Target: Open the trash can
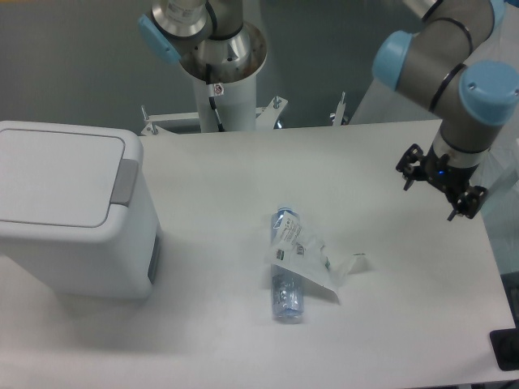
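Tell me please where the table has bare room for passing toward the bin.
Bare table lies between the trash can and the bottle, along the far edge behind the bottle, and between the bottle and the open pincer on the right. The only clutter is mid-table: the bottle with its loose label.
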